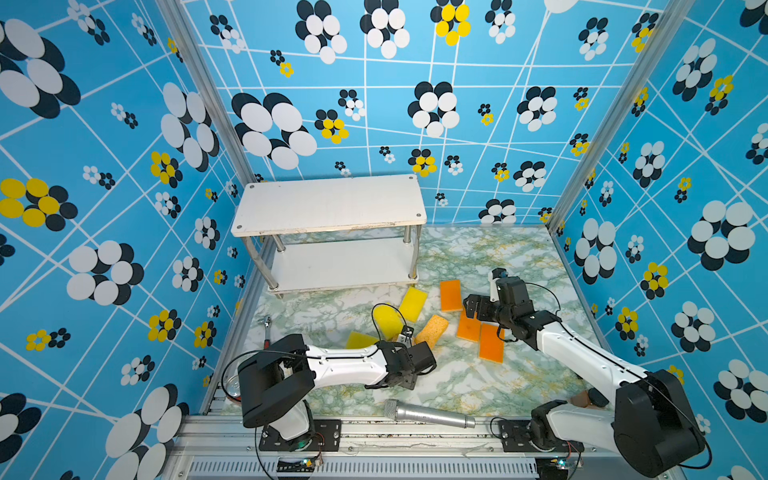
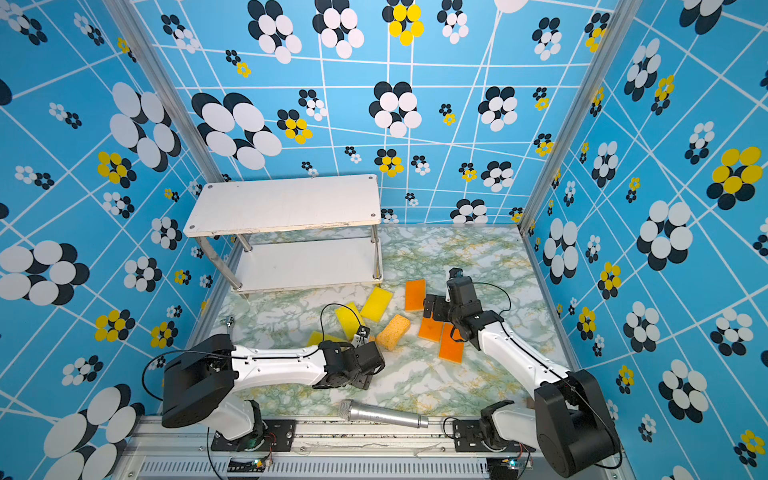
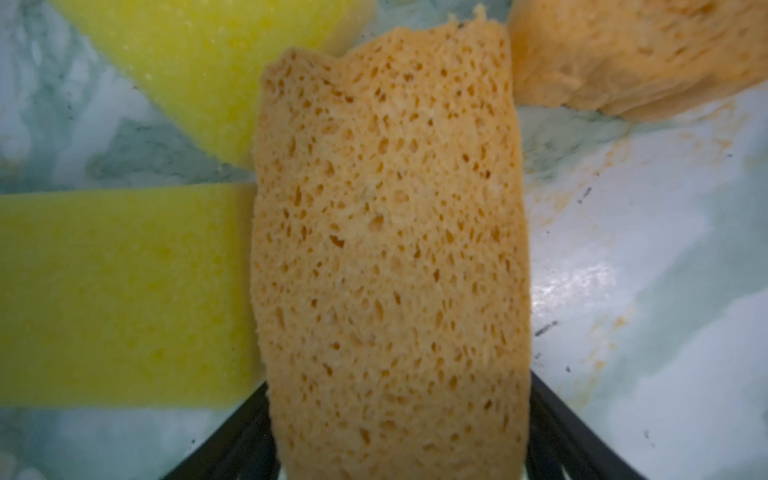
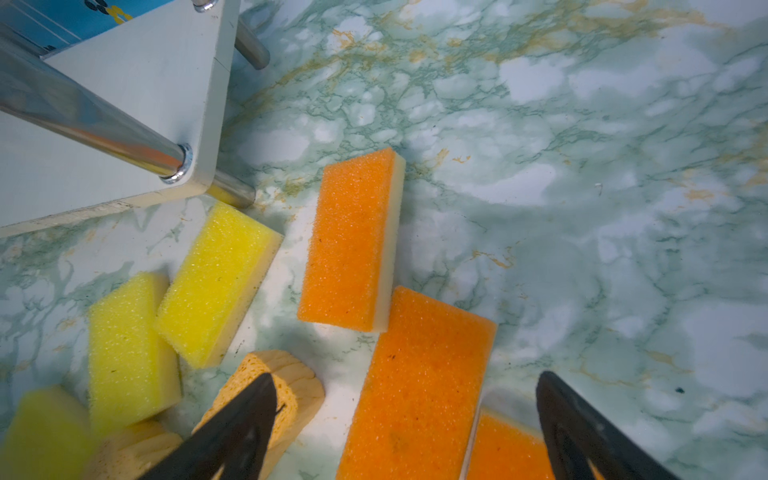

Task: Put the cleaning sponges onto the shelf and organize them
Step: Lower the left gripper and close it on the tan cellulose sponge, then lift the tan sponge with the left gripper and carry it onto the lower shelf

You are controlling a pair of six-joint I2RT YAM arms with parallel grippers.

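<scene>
The marbled table [image 1: 498, 257] carries the shelf [image 1: 332, 203], which stands on its chrome legs in the far left corner. Before the shelf's right end, about mid-table, lie three yellow sponges [image 1: 413, 304] [image 1: 386, 322] [image 1: 359, 340], two porous tan sponges [image 1: 432, 330] and three orange sponges [image 1: 451, 295] [image 1: 467, 330] [image 1: 491, 347], loosely scattered, yellow leftmost, orange rightmost. A silver microphone [image 1: 428, 414] lies along the near edge, and a small metal tool [image 1: 268, 328] lies by the left edge.

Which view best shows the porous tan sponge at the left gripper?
Left wrist view: the porous tan sponge fills the frame between the left gripper's fingers. In both top views that arm hides it; the right wrist view catches only a blurred part.
</scene>
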